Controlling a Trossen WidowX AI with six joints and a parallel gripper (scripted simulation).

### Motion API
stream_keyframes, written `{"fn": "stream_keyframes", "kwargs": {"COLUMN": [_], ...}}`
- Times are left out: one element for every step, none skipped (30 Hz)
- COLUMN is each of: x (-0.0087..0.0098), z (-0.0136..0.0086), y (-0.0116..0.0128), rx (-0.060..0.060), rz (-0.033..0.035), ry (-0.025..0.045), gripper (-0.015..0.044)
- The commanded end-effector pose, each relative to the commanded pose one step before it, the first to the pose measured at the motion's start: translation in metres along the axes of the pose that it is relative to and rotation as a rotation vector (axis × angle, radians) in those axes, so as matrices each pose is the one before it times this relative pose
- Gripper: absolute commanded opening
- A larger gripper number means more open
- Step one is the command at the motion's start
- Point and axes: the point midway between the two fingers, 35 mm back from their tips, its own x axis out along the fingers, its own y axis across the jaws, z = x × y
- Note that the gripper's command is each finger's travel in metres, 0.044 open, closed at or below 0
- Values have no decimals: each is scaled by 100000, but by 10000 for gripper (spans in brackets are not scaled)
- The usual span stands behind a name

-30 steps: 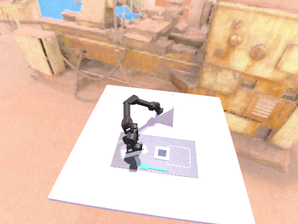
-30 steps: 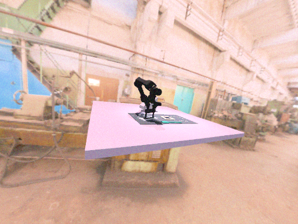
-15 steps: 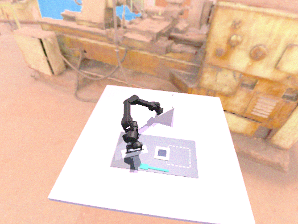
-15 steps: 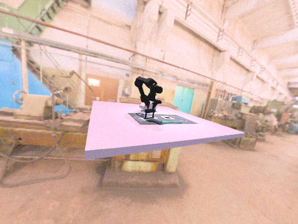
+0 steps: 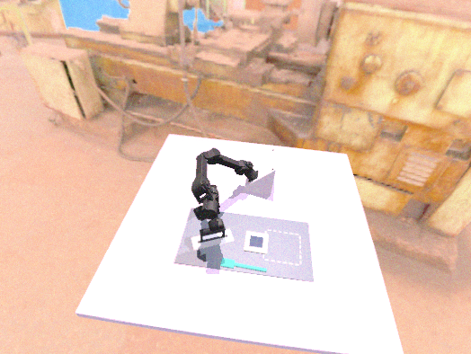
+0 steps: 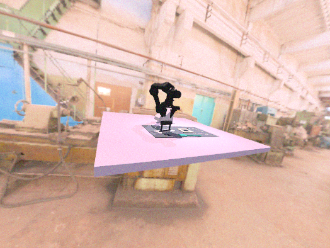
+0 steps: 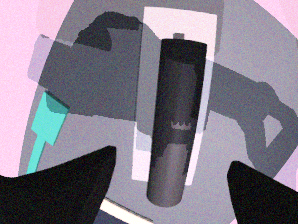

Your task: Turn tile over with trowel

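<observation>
The trowel [image 5: 229, 235] [image 6: 166, 123] has a white rectangular blade and a thick black handle [image 7: 180, 95] raised above it. It appears to lie flat at the left of the grey mat [image 5: 288, 273]. My gripper [image 7: 174, 163] is open above it; in the wrist view the handle shows between the spread fingers, not clamped. The tile [image 5: 256, 242] [image 6: 185, 129] lies flat with its dark marked square up; its pale edge shows at the bottom of the wrist view. The dashed outline [image 5: 300, 247] is just right of the tile, whose right edge reaches the outline's left side.
A teal tool [image 5: 228, 263] [image 7: 50, 120] with a small flat blade and slim handle lies along the mat's front edge, in front of the trowel and tile. The white table [image 5: 234, 310] [image 6: 132, 154] extends around the mat. The arm's shadow crosses the trowel area.
</observation>
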Motion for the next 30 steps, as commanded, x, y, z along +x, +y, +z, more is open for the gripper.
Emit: {"fn": "stream_keyframes", "kwargs": {"x": [670, 258, 246, 234, 221, 208, 186, 173, 159, 145, 131, 116, 101, 85, 69, 52, 36, 19, 1, -17, -35, -53, -72, -91, -109, -128, -147, -166, -185, -163], "z": [-72, -43, -38, -33, -29, -25, -21, -19, -17, -16, -15, -15, -15, -16, -17, -19, -21, -24, -28, -32, -36, -42, -47, -53, -60, -66, -73, -81, -88, -76], "y": [-442, -107, -111, -116, -120, -125, -127, -132, -137, -141, -146, -151, -155, -159, -163, -167, -166, -170, -172, -174, -175, -176, -175, -174, -173, -170, -166, -162, -157, -121], "rx": [700, 279, 241, 202, 160, 116, 52, 8, -38, -85, -134, -185, -238, -293, -349, -407, -439, -502, -566, -631, -697, -765, -835, -906, -978, -1051, -1122, -1200, -1274, -1079], "rz": [4957, 2220, 2298, 2372, 2442, 2508, 2460, 2513, 2562, 2607, 2648, 2684, 2717, 2745, 2768, 2788, 2811, 2831, 2837, 2840, 2838, 2832, 2823, 2809, 2791, 2769, 2735, 2713, 2674, 2122], "ry": [4807, 1510, 1407, 1302, 1195, 1086, 937, 832, 727, 620, 512, 403, 294, 185, 75, -35, -145, -254, -362, -470, -576, -681, -784, -885, -985, -1082, -1174, -1269, -1355, -1151], "gripper": [300, 300, 300, 300, 300, 300, 300, 300, 300, 300, 300, 300, 300, 300, 300, 300, 300, 300, 300, 300, 300, 300, 300, 300, 300, 300, 300, 300, 300, 300]}}
